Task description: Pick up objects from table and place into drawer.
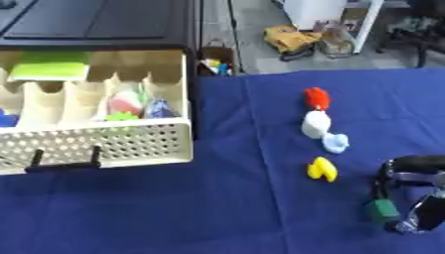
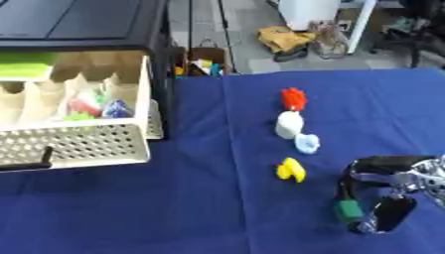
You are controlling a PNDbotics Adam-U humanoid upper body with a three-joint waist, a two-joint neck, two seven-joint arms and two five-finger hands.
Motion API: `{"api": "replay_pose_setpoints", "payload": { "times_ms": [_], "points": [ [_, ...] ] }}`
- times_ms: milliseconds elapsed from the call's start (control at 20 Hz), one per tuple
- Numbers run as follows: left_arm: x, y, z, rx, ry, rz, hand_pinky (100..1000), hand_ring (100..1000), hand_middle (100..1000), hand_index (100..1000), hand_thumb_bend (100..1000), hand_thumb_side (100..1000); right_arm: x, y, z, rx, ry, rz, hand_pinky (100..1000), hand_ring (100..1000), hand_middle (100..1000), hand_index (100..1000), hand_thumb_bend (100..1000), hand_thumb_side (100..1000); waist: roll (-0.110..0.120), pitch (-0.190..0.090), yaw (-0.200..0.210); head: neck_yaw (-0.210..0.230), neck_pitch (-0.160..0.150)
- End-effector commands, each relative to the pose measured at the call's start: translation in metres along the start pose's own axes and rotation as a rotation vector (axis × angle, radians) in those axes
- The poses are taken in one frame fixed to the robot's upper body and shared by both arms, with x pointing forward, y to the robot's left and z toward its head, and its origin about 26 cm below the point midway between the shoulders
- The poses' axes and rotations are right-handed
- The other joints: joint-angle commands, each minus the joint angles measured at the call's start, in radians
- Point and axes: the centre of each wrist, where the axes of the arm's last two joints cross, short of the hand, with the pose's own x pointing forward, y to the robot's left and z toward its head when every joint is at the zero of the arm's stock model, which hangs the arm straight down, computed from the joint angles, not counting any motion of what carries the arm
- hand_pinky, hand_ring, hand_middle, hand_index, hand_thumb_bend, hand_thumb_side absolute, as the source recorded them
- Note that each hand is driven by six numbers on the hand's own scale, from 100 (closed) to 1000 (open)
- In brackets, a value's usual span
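Nearest, right hand (image 2: 382, 198) low at right, fingers curled, pinching a green block (image 2: 348, 210) just above the cloth (image 1: 217, 208). Best lifted clear before swinging left, passing in front of the yellow toy (image 1: 323, 169), blue toy (image 1: 335, 143), white toy (image 1: 316, 124) and red toy (image 1: 317, 98). Wide bare cloth between toys and open drawer (image 1: 96, 144) far left; watch its perforated front wall, drop into a free slot.

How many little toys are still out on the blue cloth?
4, in a line: a red spiky toy farthest, a white rounded toy below it, a pale blue toy touching that, and a yellow duck-like toy nearest. The green block is at the right hand.
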Motion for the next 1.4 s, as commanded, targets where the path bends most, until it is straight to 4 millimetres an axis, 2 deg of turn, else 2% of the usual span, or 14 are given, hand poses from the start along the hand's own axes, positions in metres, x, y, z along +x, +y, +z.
{"api": "replay_pose_setpoints", "payload": {
  "times_ms": [50, 700, 900, 1100, 1400],
  "points": [
    [0.0031, -0.0018, -0.0060, -0.014, -0.024, 0.003, 399, 584, 628, 811, 253, 944, -0.0051, -0.0063, 0.0061, -0.042, 0.030, 0.007, 694, 773, 529, 682, 431, 286, 0.000, -0.014, -0.001, -0.003, -0.010],
    [0.0029, -0.0025, -0.0061, -0.017, -0.025, 0.004, 398, 584, 628, 811, 249, 940, -0.0091, -0.0005, 0.0015, -0.048, 0.044, -0.004, 684, 761, 512, 665, 433, 206, 0.001, -0.011, 0.001, -0.004, -0.013],
    [0.0029, -0.0026, -0.0063, -0.018, -0.025, 0.005, 398, 584, 628, 811, 247, 940, -0.0094, -0.0005, 0.0011, -0.054, 0.042, -0.009, 678, 750, 496, 647, 418, 210, 0.000, -0.010, 0.000, -0.005, -0.014],
    [0.0030, -0.0023, -0.0064, -0.018, -0.025, 0.004, 398, 584, 628, 812, 247, 941, -0.0090, -0.0015, 0.0016, -0.082, 0.037, -0.024, 655, 725, 457, 592, 382, 240, -0.001, -0.012, 0.000, -0.006, -0.013],
    [0.0031, -0.0018, -0.0067, -0.018, -0.023, 0.004, 399, 584, 629, 812, 246, 940, -0.0060, -0.0049, 0.0037, -0.129, 0.029, -0.034, 643, 711, 429, 574, 365, 256, -0.004, -0.015, -0.003, -0.007, -0.013]
  ]
}}
